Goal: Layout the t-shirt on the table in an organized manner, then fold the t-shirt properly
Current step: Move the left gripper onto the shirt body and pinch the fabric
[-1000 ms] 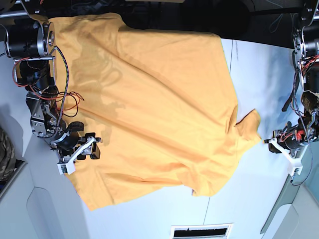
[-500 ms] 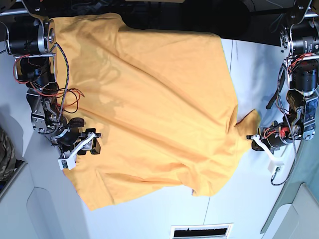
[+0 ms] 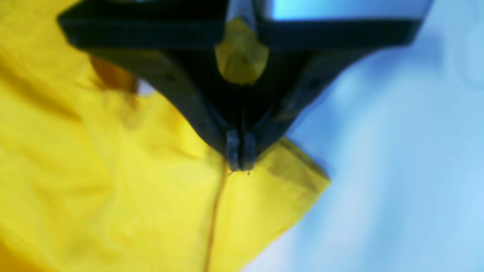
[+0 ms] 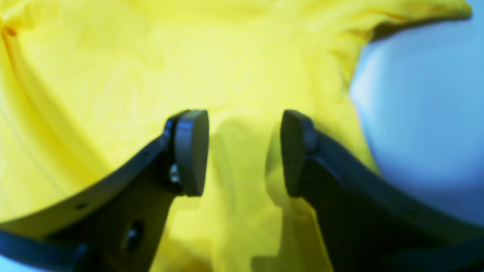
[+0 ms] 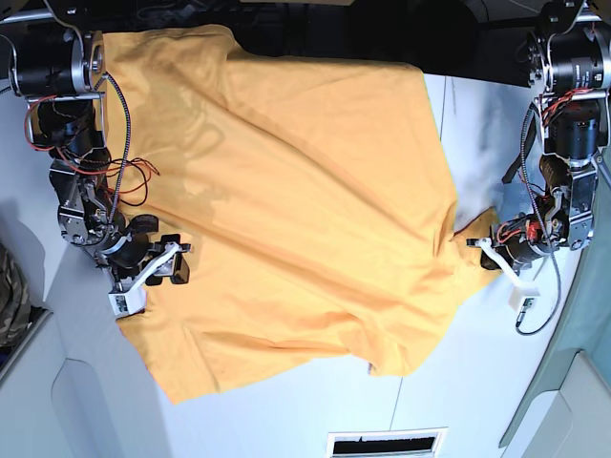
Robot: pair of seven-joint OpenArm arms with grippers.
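Observation:
The orange-yellow t-shirt [image 5: 305, 200] lies spread and rumpled across the white table [image 5: 496, 382]. At the right of the base view, my left gripper [image 5: 480, 250] is shut on the tip of a sleeve. In the left wrist view its black fingertips [image 3: 239, 151] meet on a seam of the t-shirt [image 3: 113, 189], and cloth bunches between the jaws higher up. At the left of the base view, my right gripper [image 5: 167, 267] hovers open over the shirt's side edge. The right wrist view shows this gripper [image 4: 244, 151] with only flat t-shirt [image 4: 189, 56] beneath its spread pads.
Camouflage fabric [image 5: 11, 296] pokes in at the left edge. A slotted vent [image 5: 387, 444] sits at the table's near edge. A thin dark seam line [image 5: 444, 105] runs down the table right of the shirt. Bare table [image 3: 397, 151] lies beyond the sleeve.
My left arm has moved in toward the sleeve tip and shut on it. My right gripper has drifted slightly upward along the shirt's edge, still open.

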